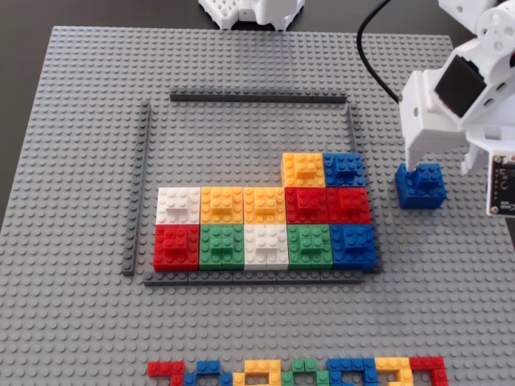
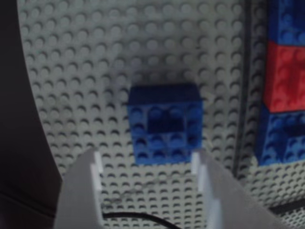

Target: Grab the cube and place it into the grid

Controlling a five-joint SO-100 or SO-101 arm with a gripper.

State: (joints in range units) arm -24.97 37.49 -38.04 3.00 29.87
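Wrist view: gripper (image 2: 147,162) spread beside cube (image 2: 165,124)

Surface: grey studded baseplate (image 1: 88,161) covering most of the fixed view.
Beyond it: dark tabletop (image 1: 20,121) at left and top edges.
Light: even, soft shadows.

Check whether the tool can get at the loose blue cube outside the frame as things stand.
Probably yes. The tool is open right over the blue cube, which stands alone on the baseplate outside the frame's rail; nothing lies between.
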